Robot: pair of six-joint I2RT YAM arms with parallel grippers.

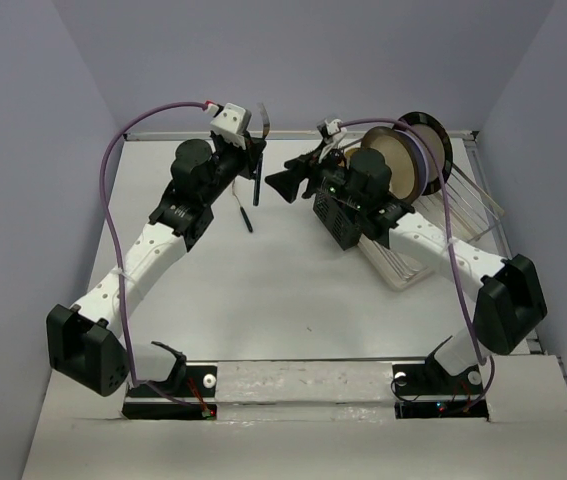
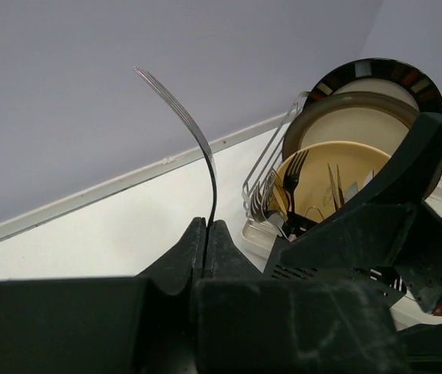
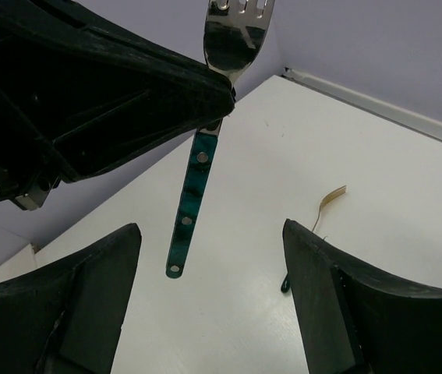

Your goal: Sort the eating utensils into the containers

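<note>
My left gripper [image 1: 255, 155] is shut on a fork with a dark green handle [image 1: 256, 186] and holds it upright above the table, tines up. In the left wrist view its silver tines [image 2: 182, 117] arch up from the closed fingertips [image 2: 206, 231]. My right gripper [image 1: 289, 183] is open and empty, just right of that fork. In the right wrist view the green handle [image 3: 192, 199] hangs between and beyond the open fingers [image 3: 111, 257]. The black perforated caddy [image 1: 335, 218] sits under the right wrist and holds several forks [image 2: 291, 185]. A gold-tined fork [image 3: 326, 204] lies on the table [image 1: 243, 212].
A wire dish rack [image 1: 468, 205] with round plates [image 1: 403, 160] stands at the back right, right behind the caddy. Purple cables loop over both arms. The back wall is close behind the left gripper.
</note>
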